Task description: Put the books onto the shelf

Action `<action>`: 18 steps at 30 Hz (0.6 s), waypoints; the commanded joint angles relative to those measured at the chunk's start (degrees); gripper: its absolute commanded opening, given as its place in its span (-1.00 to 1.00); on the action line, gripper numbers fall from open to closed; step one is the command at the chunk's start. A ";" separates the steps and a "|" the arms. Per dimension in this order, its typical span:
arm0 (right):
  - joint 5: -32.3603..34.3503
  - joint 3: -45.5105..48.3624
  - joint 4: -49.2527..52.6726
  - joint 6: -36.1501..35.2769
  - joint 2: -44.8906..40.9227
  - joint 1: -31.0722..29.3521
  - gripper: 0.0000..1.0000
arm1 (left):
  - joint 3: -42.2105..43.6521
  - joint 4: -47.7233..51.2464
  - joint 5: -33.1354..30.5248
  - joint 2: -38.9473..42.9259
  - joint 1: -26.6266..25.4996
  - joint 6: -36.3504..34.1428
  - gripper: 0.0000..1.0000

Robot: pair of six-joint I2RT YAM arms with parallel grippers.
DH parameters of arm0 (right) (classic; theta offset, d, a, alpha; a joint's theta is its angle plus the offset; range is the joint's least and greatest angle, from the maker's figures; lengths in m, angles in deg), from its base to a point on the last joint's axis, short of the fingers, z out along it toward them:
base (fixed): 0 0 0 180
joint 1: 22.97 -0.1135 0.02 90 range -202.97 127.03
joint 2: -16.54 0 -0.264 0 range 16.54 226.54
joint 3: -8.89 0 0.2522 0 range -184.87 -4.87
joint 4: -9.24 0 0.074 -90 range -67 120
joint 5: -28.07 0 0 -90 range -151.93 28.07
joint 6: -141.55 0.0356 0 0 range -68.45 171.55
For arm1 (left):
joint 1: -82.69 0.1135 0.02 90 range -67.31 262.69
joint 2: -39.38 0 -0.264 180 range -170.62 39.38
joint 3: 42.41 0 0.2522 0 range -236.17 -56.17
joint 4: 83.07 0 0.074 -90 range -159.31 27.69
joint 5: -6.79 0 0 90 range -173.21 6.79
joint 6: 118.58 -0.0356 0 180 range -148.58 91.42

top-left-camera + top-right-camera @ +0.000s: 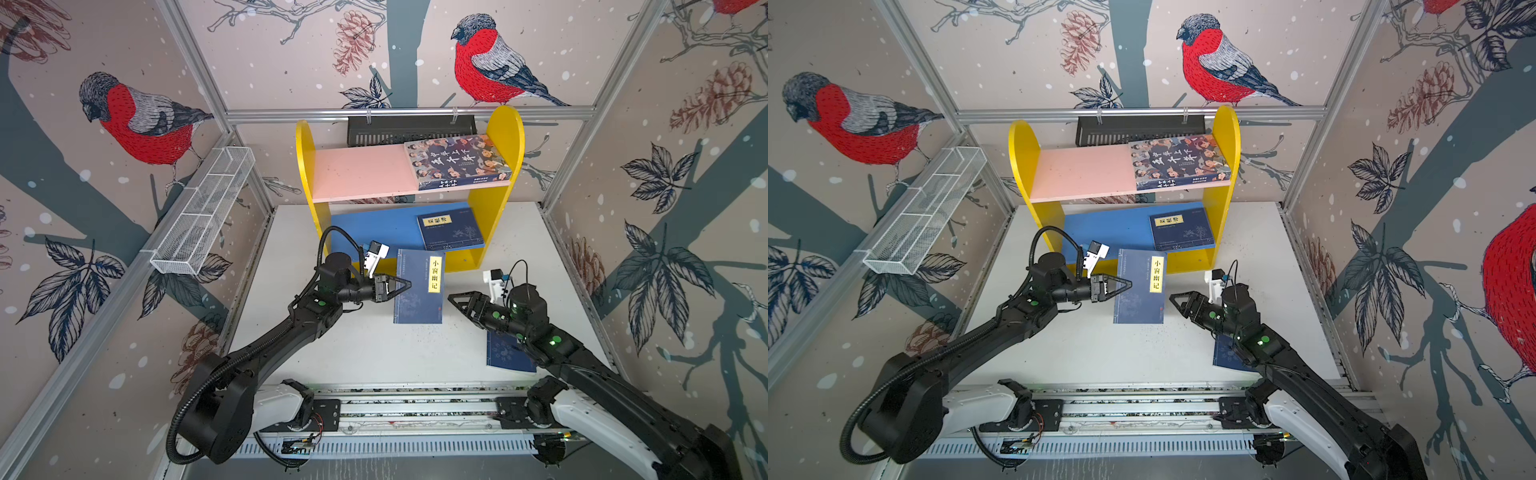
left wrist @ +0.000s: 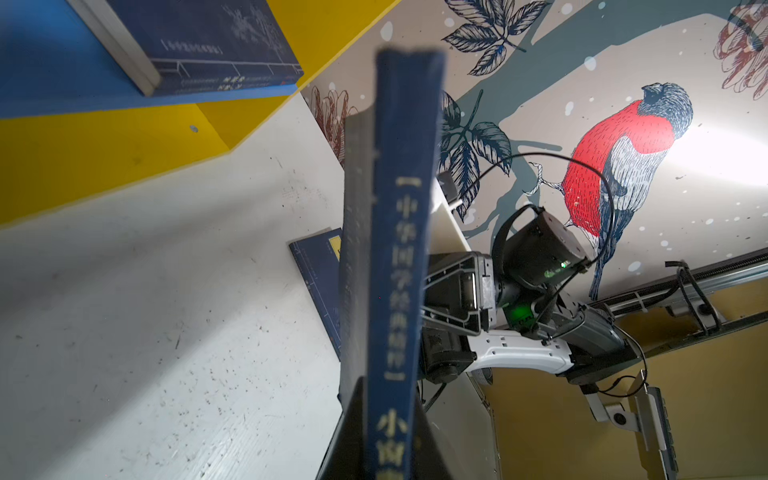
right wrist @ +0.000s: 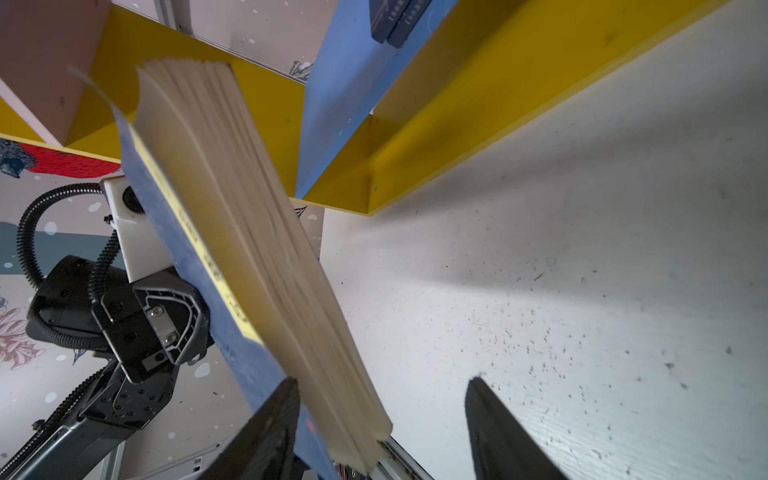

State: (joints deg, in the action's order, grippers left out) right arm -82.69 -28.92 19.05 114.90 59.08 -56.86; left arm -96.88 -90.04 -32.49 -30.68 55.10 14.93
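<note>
Above table (image 1: 374, 353), left fingers (image 2: 347, 444) clamp navy book (image 1: 417, 299); right fingers (image 3: 498, 440) spread, seemingly clear; pages (image 3: 249, 208) show only from wrist

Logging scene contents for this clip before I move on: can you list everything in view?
shelf: one, yellow sides with pink upper and blue lower board, back of the table.
colourful book: one, cartoon-figure cover, flat on the pink board, right end.
shelved navy book: at least one, yellow label, flat on the blue board, right end.
held book: one, navy with yellow label, raised in front of the shelf.
table book: one, navy, on the table, front right, partly hidden.
wire basket: one, white, left wall.
slotted tray: one, black, back rail.
table: one, white.
left gripper: one, black, shut on the held book's spine edge.
right gripper: one, black, open beside the held book's page edge.
</note>
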 commanded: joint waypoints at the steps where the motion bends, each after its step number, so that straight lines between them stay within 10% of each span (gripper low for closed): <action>1: 6.42 0.70 -4.89 2.80 -2.06 -2.21 0.29 | -3.14 3.56 -2.11 -0.43 0.17 -2.50 -1.00; 18: 21.11 3.74 -17.86 7.11 -1.28 -17.85 0.32 | 1.95 -20.01 -4.14 -1.29 6.76 24.25 -1.00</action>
State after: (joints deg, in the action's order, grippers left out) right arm -65.55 -24.79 6.66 121.79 56.46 -72.55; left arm -95.55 -99.29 -38.18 -31.82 61.46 32.52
